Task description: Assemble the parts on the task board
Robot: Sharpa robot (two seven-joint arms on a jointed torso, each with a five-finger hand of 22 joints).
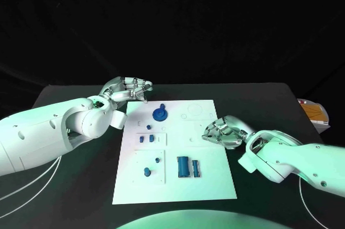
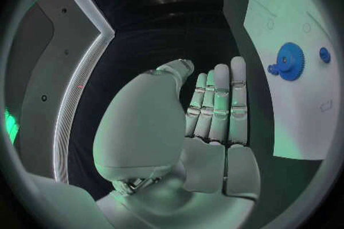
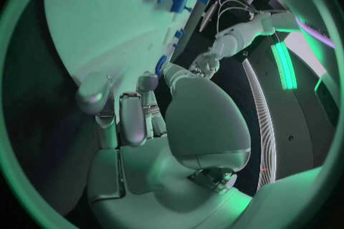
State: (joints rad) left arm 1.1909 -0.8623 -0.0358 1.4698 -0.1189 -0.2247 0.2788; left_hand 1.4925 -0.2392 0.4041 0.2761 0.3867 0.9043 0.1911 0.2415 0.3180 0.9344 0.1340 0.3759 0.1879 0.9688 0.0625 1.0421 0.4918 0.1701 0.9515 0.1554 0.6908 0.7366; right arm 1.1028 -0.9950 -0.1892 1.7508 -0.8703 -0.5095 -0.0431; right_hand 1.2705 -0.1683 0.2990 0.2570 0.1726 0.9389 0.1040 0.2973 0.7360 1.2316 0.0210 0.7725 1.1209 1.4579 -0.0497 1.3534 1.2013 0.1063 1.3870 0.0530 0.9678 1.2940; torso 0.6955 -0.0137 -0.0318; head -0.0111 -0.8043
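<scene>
The left hand [image 1: 129,89] hovers just off the far left corner of the task board [image 1: 208,179], over bare black table [image 1: 65,199]. Its fingers lie straight and side by side with nothing in them, released rather than clenched. On the board near that corner lies the blue gear [image 1: 160,113], with smaller blue parts [image 1: 146,137] strung down the left side toward the near edge and two long blue blocks [image 1: 188,167] near the middle of the near half. The right hand [image 1: 224,130] sits over the board's right edge about halfway along, fingers curled in; I cannot tell whether it pinches anything small.

The risk, as I judge it, is the loose plate: if either hand presses at an edge, the board could skid on the table and shift every part. The gear lies near the far edge, so a clumsy grab might knock it off.

The table is matte black, with black drapes behind and an orange-brown object [image 1: 315,112] at its far right corner.
</scene>
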